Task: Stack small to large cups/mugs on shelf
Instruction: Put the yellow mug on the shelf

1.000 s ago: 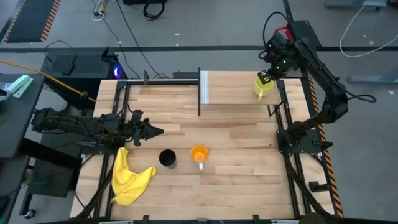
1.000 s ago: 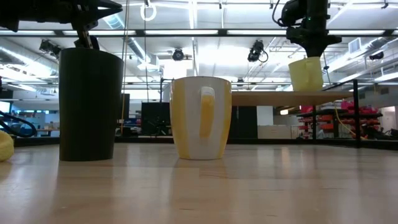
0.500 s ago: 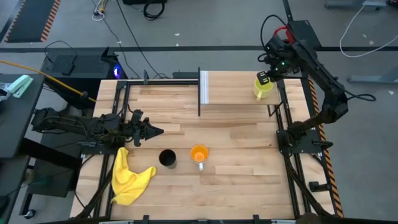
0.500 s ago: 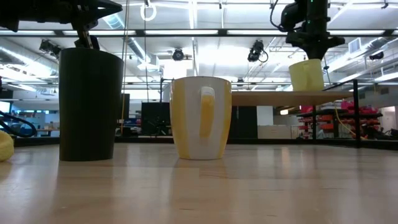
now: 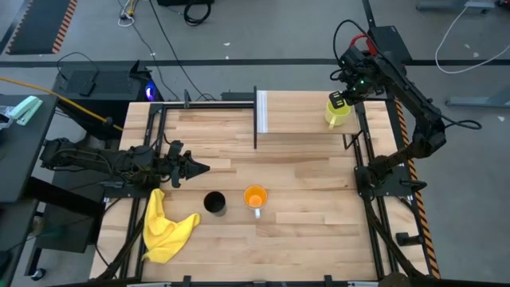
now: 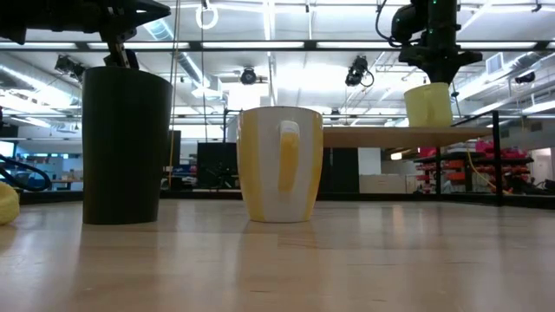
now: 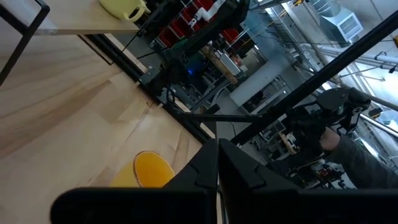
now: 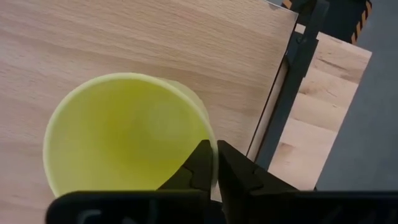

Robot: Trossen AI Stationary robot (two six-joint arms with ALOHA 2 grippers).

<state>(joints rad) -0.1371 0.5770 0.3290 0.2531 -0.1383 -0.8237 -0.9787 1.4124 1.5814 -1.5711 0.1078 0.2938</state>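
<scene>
The yellow-green mug is upright at the right end of the shelf, a light board with a white end panel. My right gripper is above the mug and starting to open on its rim. In the low view the mug has its base level with the shelf board; I cannot tell whether they touch. The black cup and the orange mug, white handle toward the near edge, stand on the tabletop. My left gripper waits shut at the table's left. My right gripper has the yellow-green mug's rim between its fingers, on the side toward the shelf's right edge. One finger is inside the mug and one outside, pointing down from above. The mug is upright below the fingers.
A yellow cloth lies near the table's left near corner. Black metal posts and frame rails stand at the shelf's right end, close to the mug. Bare tabletop lies between the shelf and the two standing cups.
My right gripper has tipped a little above the yellow-green mug and has started to open at its rim. The mug stays at the shelf's right end.
</scene>
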